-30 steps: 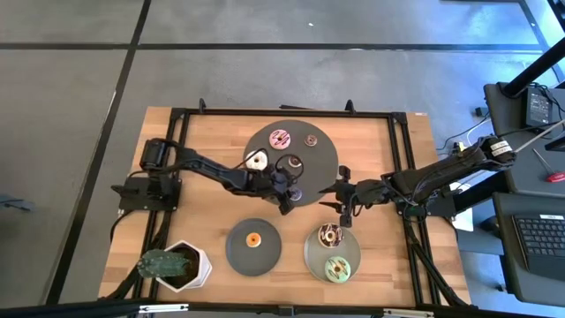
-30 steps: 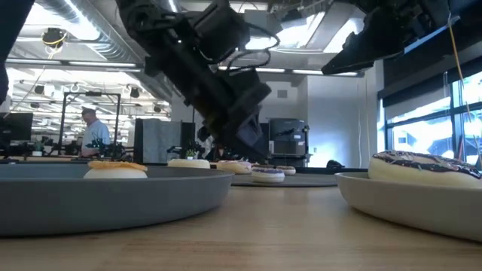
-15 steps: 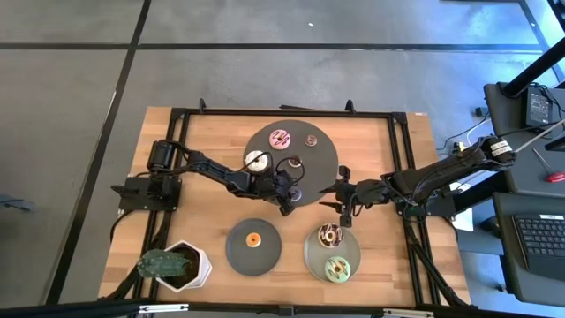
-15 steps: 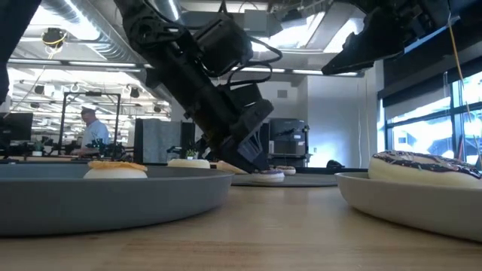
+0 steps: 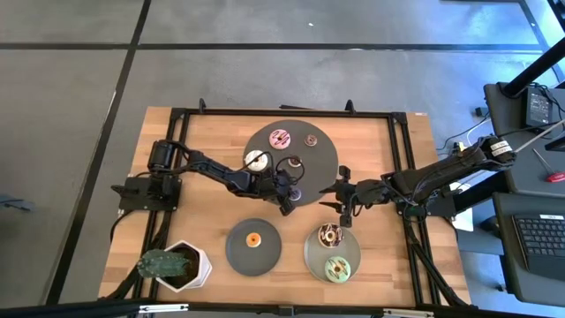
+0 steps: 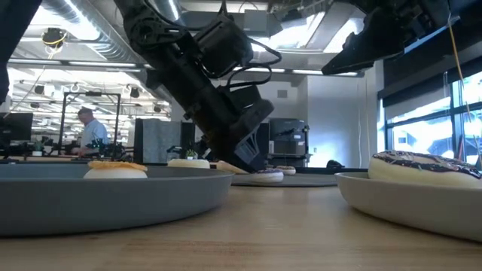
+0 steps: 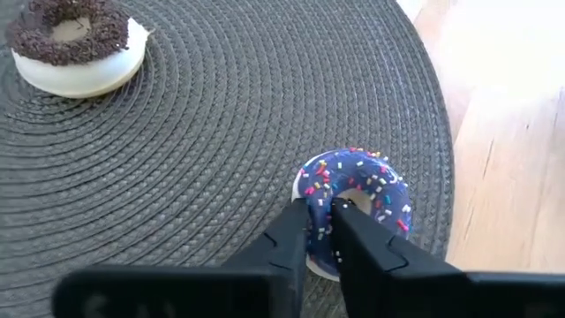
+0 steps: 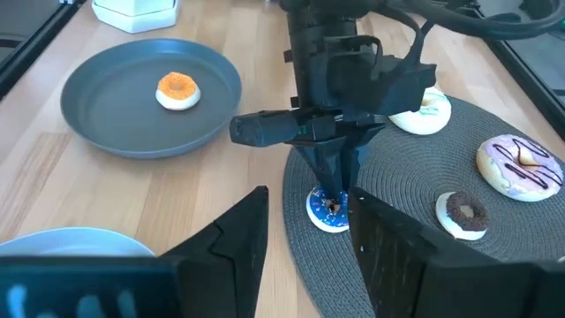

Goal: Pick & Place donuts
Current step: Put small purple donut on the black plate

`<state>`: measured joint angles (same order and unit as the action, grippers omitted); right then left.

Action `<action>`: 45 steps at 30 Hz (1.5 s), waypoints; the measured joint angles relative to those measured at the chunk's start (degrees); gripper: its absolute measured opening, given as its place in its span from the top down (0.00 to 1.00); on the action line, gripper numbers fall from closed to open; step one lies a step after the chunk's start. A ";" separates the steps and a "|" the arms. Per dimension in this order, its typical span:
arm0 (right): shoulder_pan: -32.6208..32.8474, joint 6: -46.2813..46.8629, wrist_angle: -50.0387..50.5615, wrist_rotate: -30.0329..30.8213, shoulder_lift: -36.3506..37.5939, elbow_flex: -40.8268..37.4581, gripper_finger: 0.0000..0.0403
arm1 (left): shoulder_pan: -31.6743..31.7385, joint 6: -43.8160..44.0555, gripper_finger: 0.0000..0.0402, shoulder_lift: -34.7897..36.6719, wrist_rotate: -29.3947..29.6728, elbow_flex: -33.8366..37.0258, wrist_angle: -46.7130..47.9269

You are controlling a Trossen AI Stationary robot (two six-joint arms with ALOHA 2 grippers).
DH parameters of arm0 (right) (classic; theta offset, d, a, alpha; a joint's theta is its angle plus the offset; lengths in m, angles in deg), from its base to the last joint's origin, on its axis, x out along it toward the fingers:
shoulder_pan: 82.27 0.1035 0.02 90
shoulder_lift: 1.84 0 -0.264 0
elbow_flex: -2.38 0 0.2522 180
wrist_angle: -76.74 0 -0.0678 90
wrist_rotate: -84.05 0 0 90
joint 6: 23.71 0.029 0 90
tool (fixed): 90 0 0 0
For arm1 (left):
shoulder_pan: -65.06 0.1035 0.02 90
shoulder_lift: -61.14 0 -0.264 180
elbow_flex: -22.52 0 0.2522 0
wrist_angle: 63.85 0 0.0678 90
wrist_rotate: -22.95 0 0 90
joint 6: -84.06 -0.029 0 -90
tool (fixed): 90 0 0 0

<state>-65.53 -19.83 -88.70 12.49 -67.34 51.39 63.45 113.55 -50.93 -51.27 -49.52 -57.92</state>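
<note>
A purple mini donut (image 7: 357, 199) with sprinkles lies flat on the dark round woven mat (image 5: 313, 163), near its near edge, and my left gripper (image 7: 322, 216) is shut on it. A pink donut (image 5: 280, 138), a white one (image 5: 257, 160) and a brown mini one (image 5: 311, 139) also lie on the mat. An orange mini donut (image 5: 252, 238) sits on a dark grey plate (image 5: 237, 252). A chocolate-sprinkled donut (image 5: 330, 234) and a green one (image 5: 336, 268) lie on a lighter plate (image 5: 311, 256). My right gripper (image 5: 341, 212) hovers open just right of the mat. My left gripper pinches the left side of the purple donut's ring (image 7: 320, 196) between its two fingers; one fingertip (image 7: 342, 212) stands at the hole and the other on the outer rim. The fingers slant down from the table's left (image 8: 334, 190). The donut rests flat on the mat.
A white pot with a green plant (image 5: 177, 265) stands at the near left corner. Black frame rails (image 5: 282, 113) run around the table top. Bare wood lies between the mat and the two plates. A person shows far off in the room behind the table.
My left gripper has come down onto the purple mini donut at the mat's near edge, then kept still. The donut stays flat on the mat. The white donut, partly covered by the arm before, is still partly covered.
</note>
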 joint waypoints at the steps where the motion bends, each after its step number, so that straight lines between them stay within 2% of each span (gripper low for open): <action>1: 0.00 -0.04 0.02 0.00 0.00 0.00 0.61 | 0.00 0.26 0.91 0.00 -0.09 0.00 -0.33; 6: 0.00 0.04 0.59 0.01 -0.02 0.00 0.61 | 0.02 -1.90 0.98 -0.04 -1.79 -0.55 -0.81; 12: 0.00 0.11 0.84 0.02 -0.04 0.04 0.61 | -0.15 -4.18 0.97 2.46 -7.55 -3.44 0.17; 17: 0.00 0.26 1.03 0.02 -0.04 0.07 0.61 | -2.84 -9.52 0.98 8.38 -18.15 -4.23 10.81; 19: 0.00 0.31 1.06 0.02 -0.04 0.07 0.61 | -5.16 -10.45 0.98 10.57 -20.53 -4.24 15.26; 21: 0.00 0.27 1.03 0.02 -0.03 0.07 0.61 | -8.18 -8.73 0.98 12.59 -20.19 -4.24 20.56; 25: 0.00 0.33 0.96 0.02 -0.02 0.07 0.61 | -14.75 -0.13 0.98 14.56 -15.53 -4.22 29.26; 33: 0.00 1.97 0.74 0.02 -0.02 0.07 0.61 | -26.05 13.12 0.98 14.51 -12.94 -4.24 32.69; 37: 0.00 3.40 0.76 0.02 -0.02 0.07 0.61 | -29.25 19.18 0.98 14.51 -11.79 -4.24 34.30; 45: 0.00 5.06 0.76 0.02 -0.02 0.07 0.61 | -32.58 25.84 0.97 14.29 -5.20 -2.71 37.53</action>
<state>-65.53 -14.77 -87.93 12.51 -67.36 51.45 30.88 139.39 -36.64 -56.47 -52.23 -20.39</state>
